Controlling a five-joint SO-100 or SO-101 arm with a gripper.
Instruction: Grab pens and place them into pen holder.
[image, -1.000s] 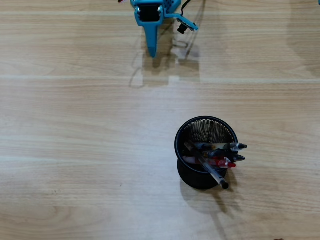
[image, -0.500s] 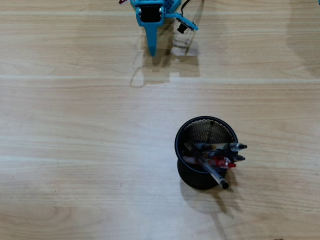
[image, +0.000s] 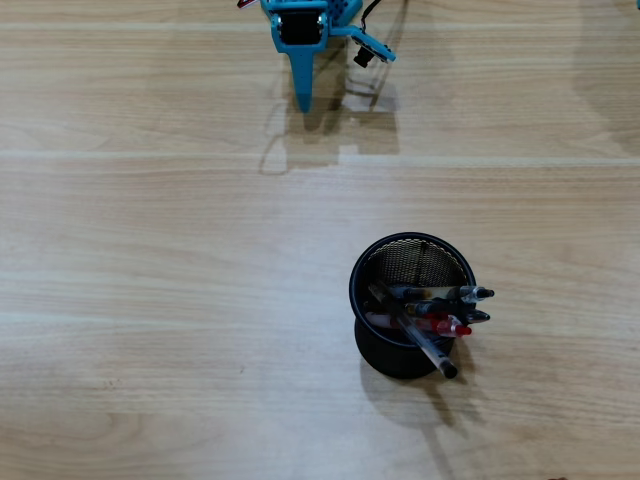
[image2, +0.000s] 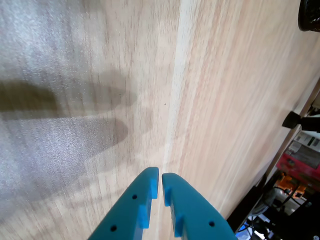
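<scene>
The black mesh pen holder stands on the wooden table right of centre in the overhead view. Several pens lean in it toward its lower right rim: a red pen, an all-black pen, a clear pen with a black cap and a clear pen with a grey sleeve. My blue gripper hangs at the top edge, far from the holder. In the wrist view the gripper is shut with nothing between its fingers, and only the holder's dark edge shows at the top right corner.
Bare light wooden table lies all around the holder. In the wrist view the table's edge runs down the right side, with clutter on the floor beyond it.
The gripper has stayed in place at the top edge of the overhead view. The holder and pens have not moved.
</scene>
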